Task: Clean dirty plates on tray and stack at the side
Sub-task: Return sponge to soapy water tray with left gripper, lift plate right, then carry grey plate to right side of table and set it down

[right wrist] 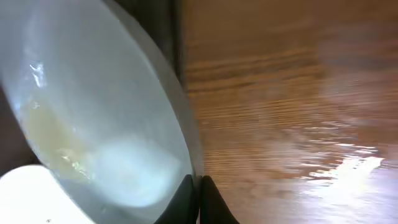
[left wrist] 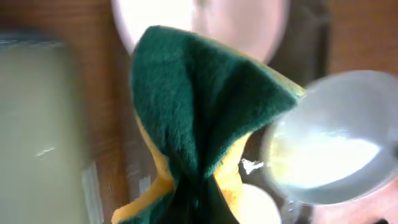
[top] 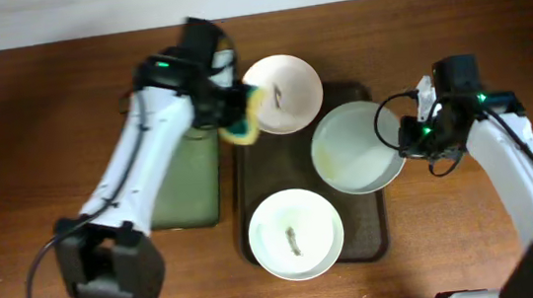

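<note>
Left claw (top: 229, 109) is pinching a folded sponge, yellow with a dark green scrubbing face (left wrist: 205, 124). On my left wrist feed the sponge fills the middle of the picture and hides the fingers, but it's clearly squeezed in at the bottom. From overhead it hangs over the near-left rim of the far round white plate (top: 282, 93), which has a small dark smear in the middle and sits half over the far edge of the big dark brown rectangular tray (top: 369, 225). Right claw (right wrist: 200, 198) is pressed together on the rim of the pale grey-green round plate (right wrist: 93, 124), one finger on each side of the edge, with bare wooden counter (right wrist: 286, 93) just beyond it. That plate has a yellowish film in its bowl and is at the right side of the tray, sticking out past the tray's right rim. I can't tell whether it's lifted or resting. The second round white plate (top: 295, 233), with a dark smear at centre, lies flat on the near end of the tray, close to the grey-green one. Left of the brown tray, just beside it, is a smaller green-lined tray (top: 186, 182) under my left arm.
</note>
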Motion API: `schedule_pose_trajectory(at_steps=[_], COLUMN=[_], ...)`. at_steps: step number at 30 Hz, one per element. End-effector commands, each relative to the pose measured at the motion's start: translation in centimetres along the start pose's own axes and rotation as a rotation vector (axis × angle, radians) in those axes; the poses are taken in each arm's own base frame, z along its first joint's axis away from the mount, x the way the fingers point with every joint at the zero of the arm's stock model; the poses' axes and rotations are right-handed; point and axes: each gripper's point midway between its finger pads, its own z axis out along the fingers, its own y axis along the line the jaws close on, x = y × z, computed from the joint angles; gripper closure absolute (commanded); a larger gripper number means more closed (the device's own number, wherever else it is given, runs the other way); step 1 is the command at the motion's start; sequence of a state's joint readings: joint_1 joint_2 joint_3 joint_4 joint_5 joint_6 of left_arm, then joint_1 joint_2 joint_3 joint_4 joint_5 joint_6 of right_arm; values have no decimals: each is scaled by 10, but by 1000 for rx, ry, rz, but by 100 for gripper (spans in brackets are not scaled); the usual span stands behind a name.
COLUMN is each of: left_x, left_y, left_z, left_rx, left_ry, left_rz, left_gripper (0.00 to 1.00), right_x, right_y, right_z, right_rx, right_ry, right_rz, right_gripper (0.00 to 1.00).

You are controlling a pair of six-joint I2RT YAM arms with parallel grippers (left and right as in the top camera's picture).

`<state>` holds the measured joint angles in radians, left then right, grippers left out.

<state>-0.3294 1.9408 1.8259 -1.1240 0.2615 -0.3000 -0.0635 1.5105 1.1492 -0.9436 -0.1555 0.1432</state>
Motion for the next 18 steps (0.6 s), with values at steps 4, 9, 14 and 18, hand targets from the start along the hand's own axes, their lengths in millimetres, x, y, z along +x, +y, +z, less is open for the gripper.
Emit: schedule_pose_trajectory(at_steps=[4,9,14,18], left_x=[21,61,50,56], left_y=[132,157,158,161], left_z=[-24,6,1,9], left_rx=[-263,-330,-324,-326], left_ry=[86,200,145,157], left_rz=[-184,-211,-210,-212], left_gripper=[100,98,98,99], right_x=[-20,-22,-17,-11], right_y=[10,41,71,93], right_z=[-62,-76,-103,-120], right_rx=[492,607,765,824], right_ry=[-298,-408,-553,-652], right_rz=[-231,-363,-501,-573], right_gripper=[96,96,96,96])
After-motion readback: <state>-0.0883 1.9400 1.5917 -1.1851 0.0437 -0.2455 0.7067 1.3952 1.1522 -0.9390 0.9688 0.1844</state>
